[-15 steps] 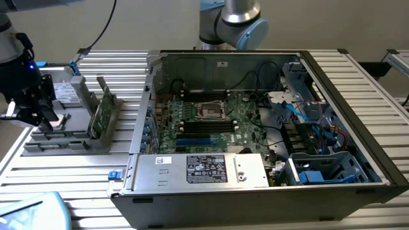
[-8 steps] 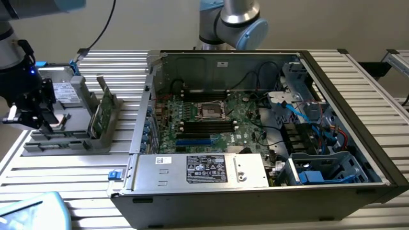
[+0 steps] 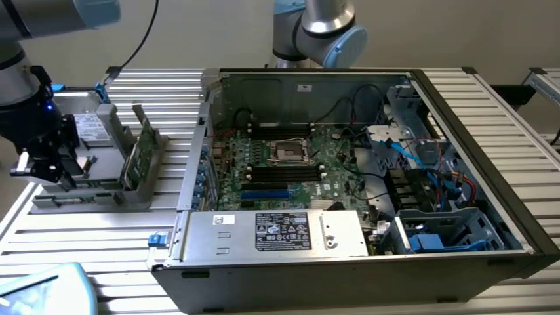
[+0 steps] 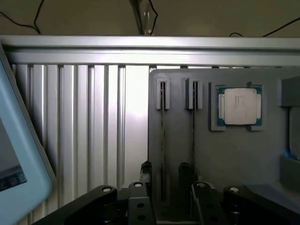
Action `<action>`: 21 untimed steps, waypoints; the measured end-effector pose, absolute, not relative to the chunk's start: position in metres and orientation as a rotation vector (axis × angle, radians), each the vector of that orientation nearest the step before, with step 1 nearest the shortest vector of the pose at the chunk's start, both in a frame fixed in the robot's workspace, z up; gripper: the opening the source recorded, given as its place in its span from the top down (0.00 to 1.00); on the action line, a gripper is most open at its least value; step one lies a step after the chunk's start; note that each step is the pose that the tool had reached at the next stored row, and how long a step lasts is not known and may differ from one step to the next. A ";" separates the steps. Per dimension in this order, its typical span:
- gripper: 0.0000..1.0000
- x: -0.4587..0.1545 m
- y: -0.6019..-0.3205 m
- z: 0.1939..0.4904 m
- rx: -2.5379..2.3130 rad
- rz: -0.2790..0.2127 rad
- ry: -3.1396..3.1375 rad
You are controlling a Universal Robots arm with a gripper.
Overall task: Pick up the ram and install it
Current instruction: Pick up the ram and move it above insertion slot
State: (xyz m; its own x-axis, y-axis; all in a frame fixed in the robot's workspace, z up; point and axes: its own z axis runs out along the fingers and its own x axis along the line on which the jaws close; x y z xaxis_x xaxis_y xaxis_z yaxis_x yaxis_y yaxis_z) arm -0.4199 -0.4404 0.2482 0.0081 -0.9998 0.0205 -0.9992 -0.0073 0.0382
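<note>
While the gripper hangs spread open over the grey holder, I see the ram standing edge-on in a holder slot, in line between the fingers and not gripped. A second stick fills the neighbouring slot. Beyond it, a processor sits in the holder's recess. The exterior view adds the open computer case beside the holder.

Nothing can be read with confidence.
- Power supply: black label with white print and symbols, characters too small to make out. The small white sticker beside it is unreadable.
- Computer case, inner rear wall: white tag, unreadable.
- Processor chip: faint lines of print on the lid, not decipherable.
</note>
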 end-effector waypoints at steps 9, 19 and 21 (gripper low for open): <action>0.63 -0.422 -0.440 0.232 2.202 -0.019 -2.182; 0.63 -0.425 -0.440 0.214 2.245 -0.018 -2.137; 0.63 -0.425 -0.440 0.210 2.252 -0.018 -2.130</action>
State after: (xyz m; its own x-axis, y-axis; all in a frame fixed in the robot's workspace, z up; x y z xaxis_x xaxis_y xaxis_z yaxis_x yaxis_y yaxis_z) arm -0.4254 -0.4404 0.2099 0.0563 -0.9982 0.0204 -0.9977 -0.0555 0.0382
